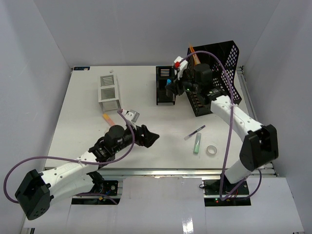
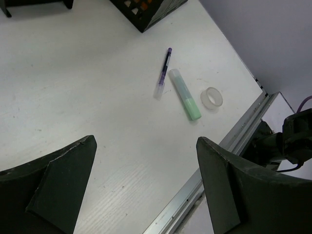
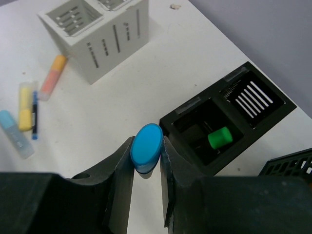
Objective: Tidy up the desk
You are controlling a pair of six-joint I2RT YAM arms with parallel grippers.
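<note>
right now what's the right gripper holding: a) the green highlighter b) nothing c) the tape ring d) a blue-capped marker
D: in the right wrist view the right gripper is shut on a blue-capped marker, while the green highlighter and tape ring lie loose on the desk.

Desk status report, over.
Left gripper open over desk. Right gripper shut on blue-capped marker by black organizer. Loose: purple pen, green highlighter, tape roll. Nothing blocking.
</note>
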